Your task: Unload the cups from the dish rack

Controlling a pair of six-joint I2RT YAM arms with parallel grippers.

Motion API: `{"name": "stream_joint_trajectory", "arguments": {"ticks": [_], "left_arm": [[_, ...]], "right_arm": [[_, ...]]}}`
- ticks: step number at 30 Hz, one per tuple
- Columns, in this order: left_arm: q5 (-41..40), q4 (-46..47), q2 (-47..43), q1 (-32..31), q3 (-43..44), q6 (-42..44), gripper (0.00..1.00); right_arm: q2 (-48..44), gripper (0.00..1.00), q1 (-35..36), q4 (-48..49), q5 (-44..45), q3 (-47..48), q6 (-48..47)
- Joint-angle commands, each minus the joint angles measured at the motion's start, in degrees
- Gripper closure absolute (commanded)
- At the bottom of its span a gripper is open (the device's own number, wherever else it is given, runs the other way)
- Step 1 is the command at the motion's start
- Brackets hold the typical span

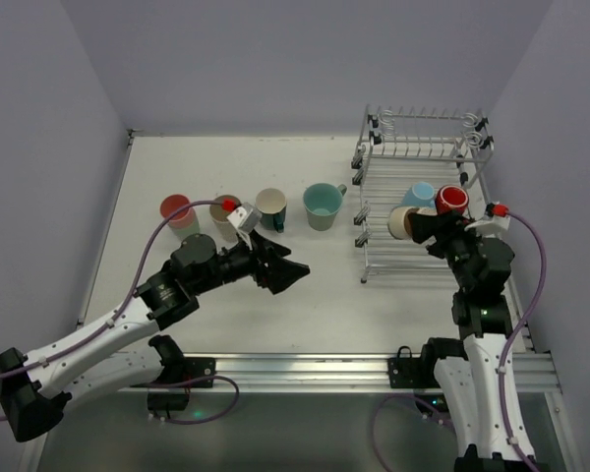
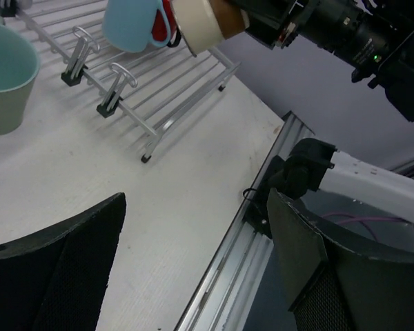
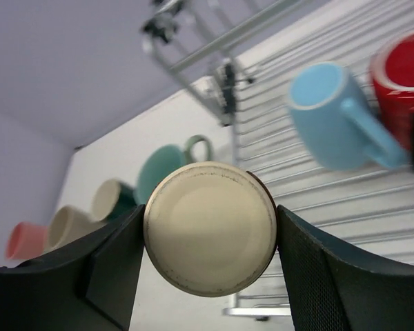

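Soft, even light is filling all views, casting faint shadows; the blue mug (image 3: 324, 114) is showing blurred.

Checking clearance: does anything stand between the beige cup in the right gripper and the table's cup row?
The left side of the silver wire dish rack, uprights and clips, lies between the round beige cup and the sage green mug ending that row.
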Motion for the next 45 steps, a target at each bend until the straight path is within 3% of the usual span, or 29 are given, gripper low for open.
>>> {"name": "stream_joint_trajectory", "arguments": {"ticks": [1, 6, 17, 19, 26, 33, 36, 37, 38, 39, 42, 45], "left_arm": [[2.0, 16.3, 3.5, 0.0, -1.6, -9.3, 0.14], [2.4, 25.9, 11.2, -0.2, -1.6, -14.6, 0.18], [0.1, 34.2, 19.7, -1.5, -0.2, -19.0, 0.27], [0.0, 36.0, 20.0, -1.5, -0.5, -19.5, 0.29], [0.4, 41.0, 20.6, -1.9, -2.0, -20.5, 0.49], [-0.2, 44.6, 19.3, -1.9, -4.3, -21.1, 0.59], [-1.6, 44.6, 17.7, -2.0, -4.9, -20.5, 0.83], [-2.2, 44.0, 17.2, -2.0, -4.9, -20.2, 0.99], [-3.7, 42.0, 15.9, -2.0, -4.8, -19.4, 1.00], [-4.5, 40.7, 15.2, -2.0, -4.7, -18.7, 1.00], [-7.9, 30.4, 12.3, -2.0, -2.2, -14.1, 1.00], [-13.4, 9.1, 11.2, -1.9, 7.1, -7.5, 1.00]], "right_arm": [[-2.7, 0.58, 4.9, 8.9, -14.3, -0.6, 7.5], [-3.5, 0.58, 10.6, 25.6, -24.7, -6.9, 21.2], [2.2, 0.56, 15.0, 44.1, -34.9, -11.6, 28.4], [3.3, 0.55, 15.2, 44.0, -35.1, -12.1, 28.0], [8.7, 0.55, 17.9, 50.6, -36.4, -13.8, 30.2], [12.9, 0.54, 23.7, 58.9, -34.3, -15.3, 33.7], [13.8, 0.54, 26.5, 59.2, -32.6, -15.3, 33.5], [14.1, 0.52, 27.0, 59.2, -32.3, -15.4, 33.3], [14.5, 0.48, 27.4, 58.9, -31.9, -15.4, 33.0], [14.7, 0.33, 27.9, 58.5, -31.8, -15.5, 32.7], [14.8, 0.01, 28.0, 54.0, -31.2, -15.6, 30.6], [12.0, 0.01, 27.9, 42.5, -28.2, -14.4, 24.6]]}}
